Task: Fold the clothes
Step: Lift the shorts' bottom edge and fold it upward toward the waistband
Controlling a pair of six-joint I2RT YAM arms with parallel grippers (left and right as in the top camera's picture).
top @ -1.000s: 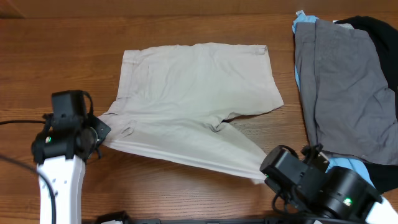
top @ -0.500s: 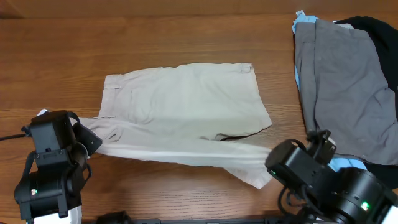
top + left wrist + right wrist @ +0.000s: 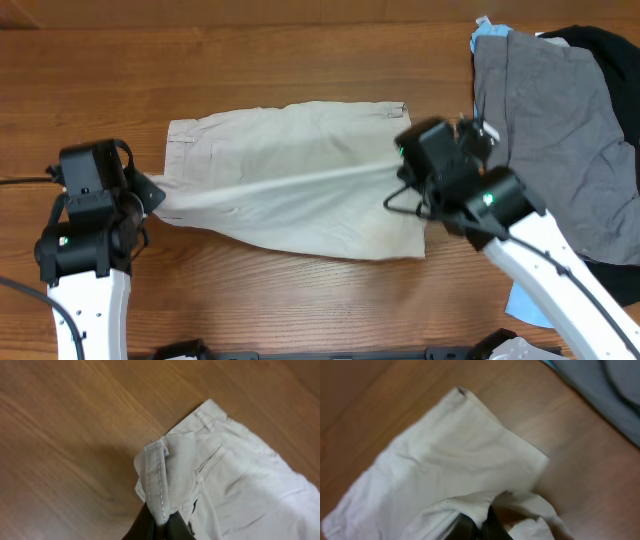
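The beige shorts (image 3: 290, 180) lie in the middle of the wooden table, with one half lifted and stretched between my two grippers. My left gripper (image 3: 150, 195) is shut on the waistband edge at the shorts' left side; the left wrist view shows the stitched waistband (image 3: 160, 477) pinched in the jaws (image 3: 159, 527). My right gripper (image 3: 400, 172) is shut on the leg hem at the right side, above the shorts. The right wrist view shows folded cloth (image 3: 470, 460) in its jaws (image 3: 482, 520).
A pile of other garments sits at the right: a grey one (image 3: 555, 130) on top, a light blue one (image 3: 490, 35) under it, a black one (image 3: 600, 40) at the far corner. A light blue piece (image 3: 530, 300) lies near the right arm.
My right gripper has carried the shorts' near leg hem up and away from the table's front, over the shorts. My left gripper has lifted its waistband corner slightly. The shorts now fold along their length.
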